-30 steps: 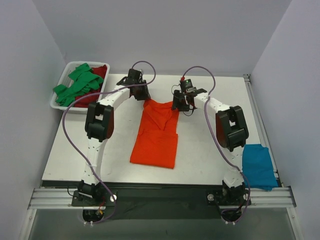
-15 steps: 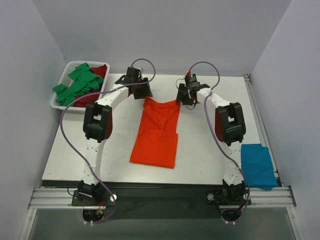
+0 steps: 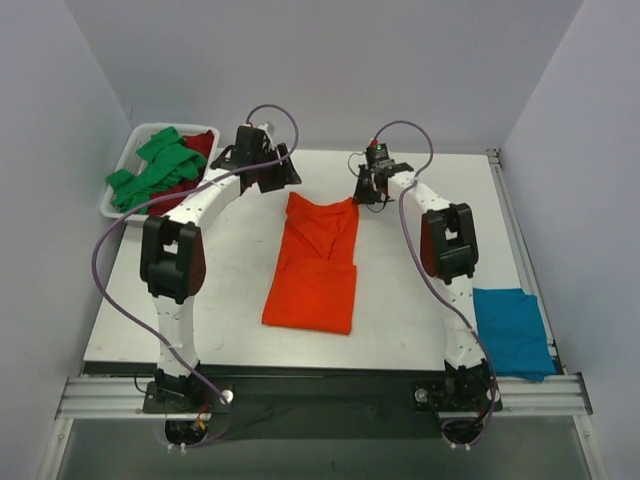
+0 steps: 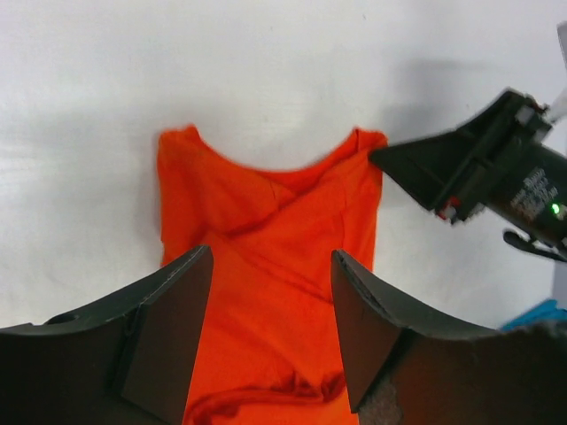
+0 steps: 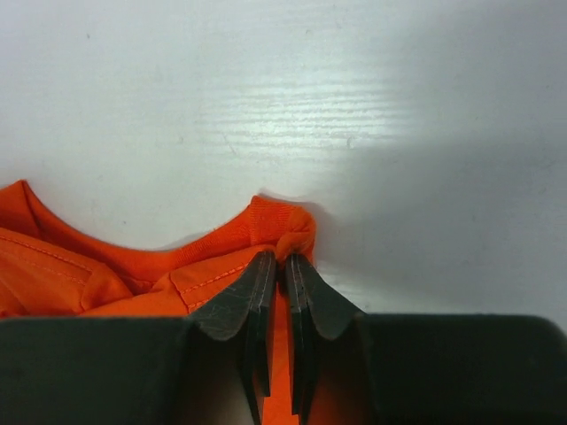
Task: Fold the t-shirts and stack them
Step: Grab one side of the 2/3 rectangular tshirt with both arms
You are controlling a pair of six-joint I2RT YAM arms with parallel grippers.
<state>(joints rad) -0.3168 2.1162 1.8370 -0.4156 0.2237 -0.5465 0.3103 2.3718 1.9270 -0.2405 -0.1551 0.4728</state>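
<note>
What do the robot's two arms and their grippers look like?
Both the left arm and right arm have slim white links with bulky black joint housings, and a thin purple cable loops along each. The left gripper and right gripper have dark, wedge-shaped fingers tapering to the tips. A small green light glows on the right wrist unit.

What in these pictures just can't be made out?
Top view: the dark red t-shirt in the white tray is mostly buried under the green t-shirt.
Left wrist view: the lower part of the orange t-shirt sits behind the open left gripper and runs off the bottom edge; the teal t-shirt is only a sliver at the right edge.
</note>
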